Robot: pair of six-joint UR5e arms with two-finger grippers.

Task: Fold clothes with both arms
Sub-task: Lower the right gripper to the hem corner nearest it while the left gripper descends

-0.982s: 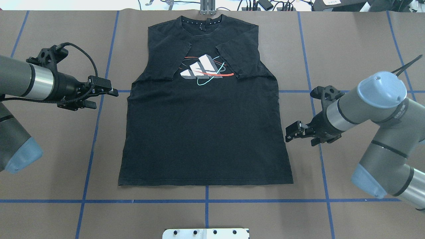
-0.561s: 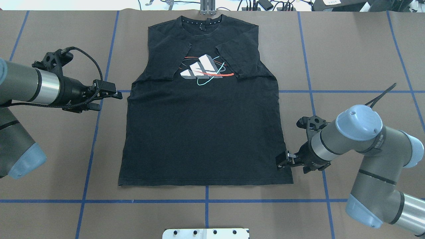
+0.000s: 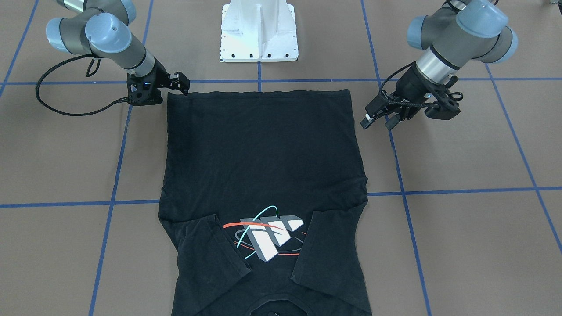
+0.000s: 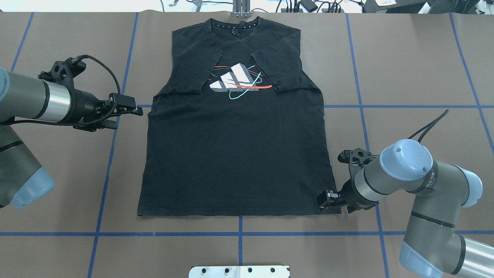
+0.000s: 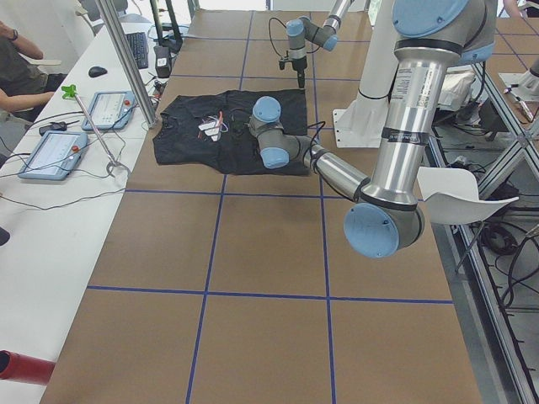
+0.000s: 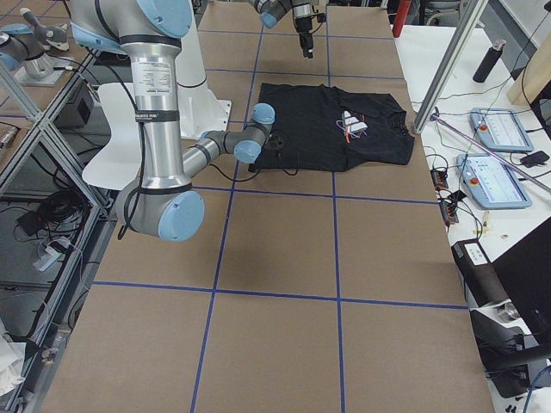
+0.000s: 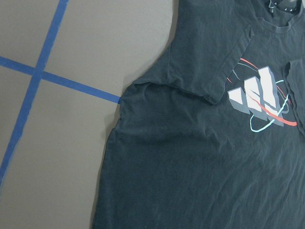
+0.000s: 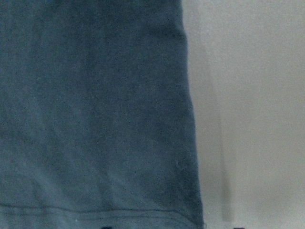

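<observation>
The left arm (image 4: 38, 102) is being held bent sharply at the elbow, its wrist pointing inward toward the middle, and the left pincer (image 4: 129, 117) is being held raised with its fingers clearly apart. The right arm (image 4: 440, 181) is being held folded sharply at the elbow, its wrist angled inward and down. The right pincer (image 4: 330, 202) is being held very low, its fingers apart so far as the wrist view shows.

**Cloth, paper, metal**

We see the T-shirt (image 4: 231, 162) as soft, matt black cloth, its logo (image 4: 235, 79) a smooth print. The table (image 4: 405, 58) wears matt brown paper crossed by blue tape (image 4: 154, 233). The left arm (image 4: 23, 102) and right arm (image 4: 444, 181) show satin grey metal with smooth light-blue caps (image 4: 406, 156).
</observation>
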